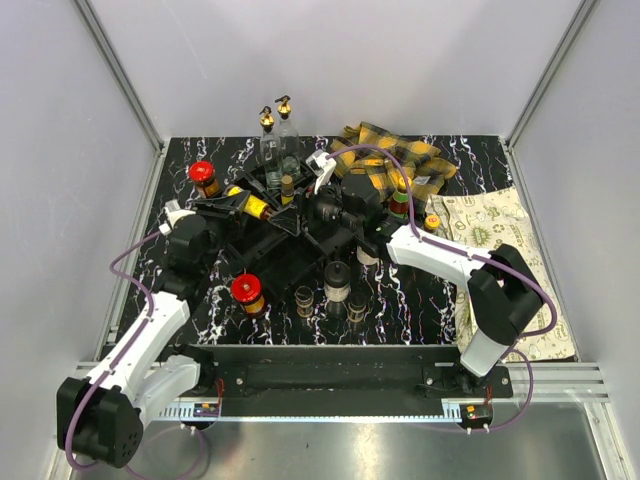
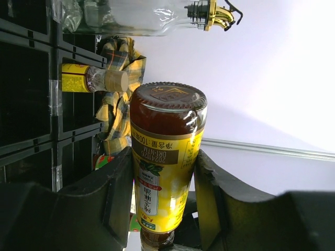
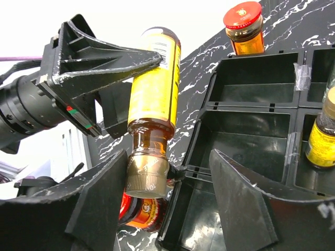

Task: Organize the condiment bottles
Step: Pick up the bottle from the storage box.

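Note:
My left gripper [image 1: 238,205] [image 2: 163,167] is shut on a yellow-labelled amber sauce bottle [image 2: 165,157] [image 3: 154,83] [image 1: 256,207], held off the table at the black tray's [image 1: 290,255] left side. The bottle's gold cap [image 3: 148,175] sits between the jaws of my right gripper [image 3: 167,198] [image 1: 292,215]. Those jaws are open: the cap lies against the left finger and well apart from the right one. A second yellow-labelled bottle [image 3: 322,136] [image 2: 86,78] stands in a tray compartment. Two clear gold-spouted bottles [image 1: 275,135] stand at the tray's far end.
Red-lidded jars stand left of the tray [image 1: 203,176] [image 3: 242,26] and near its front corner [image 1: 247,292] [image 3: 141,209]. Black-capped shakers [image 1: 338,280] stand at the front. A yellow plaid cloth [image 1: 390,155] lies at the back right, and a patterned sheet [image 1: 500,230] at the right edge.

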Available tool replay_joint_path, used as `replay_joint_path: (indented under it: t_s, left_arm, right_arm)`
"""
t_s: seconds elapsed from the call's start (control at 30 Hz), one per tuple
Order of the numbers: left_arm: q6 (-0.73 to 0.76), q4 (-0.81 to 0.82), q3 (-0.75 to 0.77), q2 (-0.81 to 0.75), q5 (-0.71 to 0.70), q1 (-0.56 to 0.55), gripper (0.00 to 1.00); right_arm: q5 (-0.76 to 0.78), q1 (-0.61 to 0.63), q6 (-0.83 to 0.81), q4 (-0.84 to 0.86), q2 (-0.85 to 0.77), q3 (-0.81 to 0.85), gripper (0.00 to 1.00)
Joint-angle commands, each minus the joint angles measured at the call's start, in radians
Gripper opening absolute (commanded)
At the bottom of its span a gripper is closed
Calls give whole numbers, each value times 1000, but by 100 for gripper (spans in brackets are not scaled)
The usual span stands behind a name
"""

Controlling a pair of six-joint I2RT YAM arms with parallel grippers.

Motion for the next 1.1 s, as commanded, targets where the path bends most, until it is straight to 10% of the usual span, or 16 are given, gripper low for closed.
replay_joint_path:
  t_s: [0.0, 0.77, 1.07]
  left_arm:
    - [-47, 184, -5, -40, -32, 4, 0]
    - [-81, 281, -43, 3, -21, 4, 0]
    - [-93, 324, -48, 36, 8, 4, 0]
  right_arm:
    - [-17, 9, 23, 63, 11, 34, 68]
    - [-43, 17, 39, 57, 1, 43, 50]
    - [-11, 18, 12, 1, -10, 54, 0]
